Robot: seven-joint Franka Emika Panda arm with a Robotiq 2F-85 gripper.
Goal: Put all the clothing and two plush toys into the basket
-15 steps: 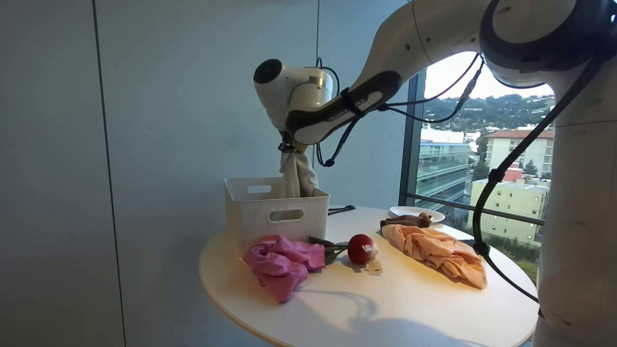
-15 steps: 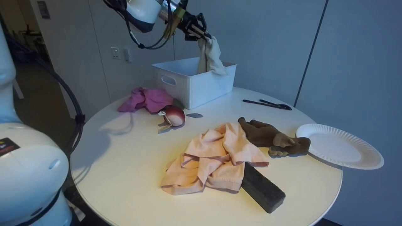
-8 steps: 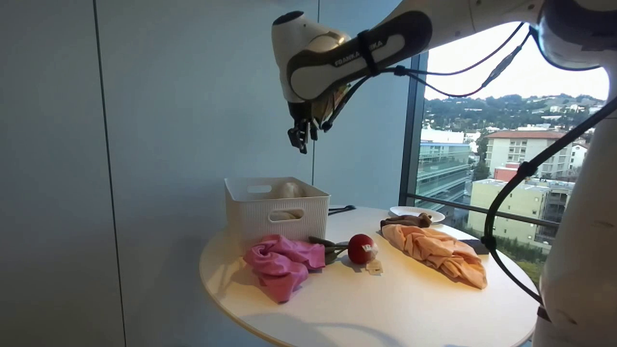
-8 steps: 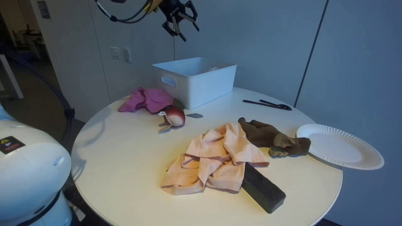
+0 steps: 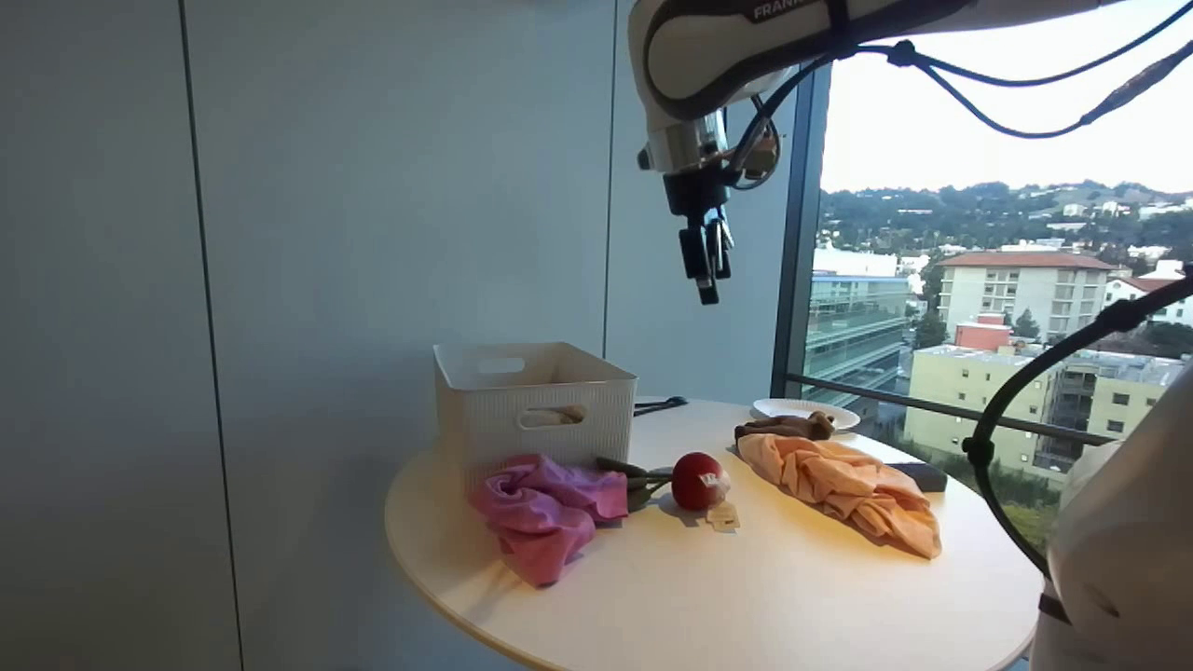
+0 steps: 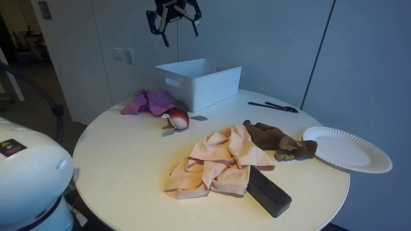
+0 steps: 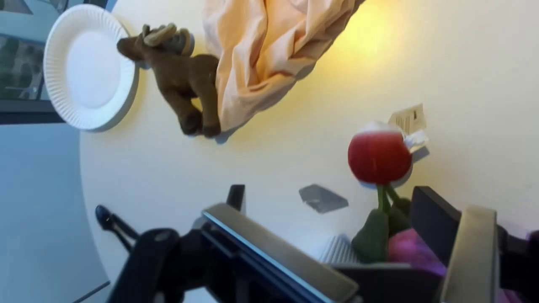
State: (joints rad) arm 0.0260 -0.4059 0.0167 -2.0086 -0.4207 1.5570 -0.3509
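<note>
My gripper [image 6: 181,40] hangs high above the table with its fingers wide apart and nothing between them. The white basket [image 6: 215,91] stands at the table's far side. Through its handle slot a bit of beige cloth [image 5: 567,413] shows inside; the rest is hidden. A pink-purple cloth [image 5: 550,513] lies against the basket's front. Beside it rests a red round plush toy [image 7: 379,155] with green leaves. The peach cloth [image 6: 221,160] is crumpled on the table, touching a brown moose plush [image 7: 181,75]. In the wrist view the open jaws frame the leaves and part of the basket.
A white paper plate [image 6: 343,149] overhangs the table edge by the moose. Black utensils [image 6: 273,106] lie to the side of the basket. A dark block [image 6: 269,194] sits partly under the peach cloth. A wall rises behind the basket, and a window [image 5: 969,280] borders the table.
The beige cloth, gripped over the basket a second ago, was let go and dropped inside. My gripper opened, rose and moved away from above the basket. The things on the table stayed put.
</note>
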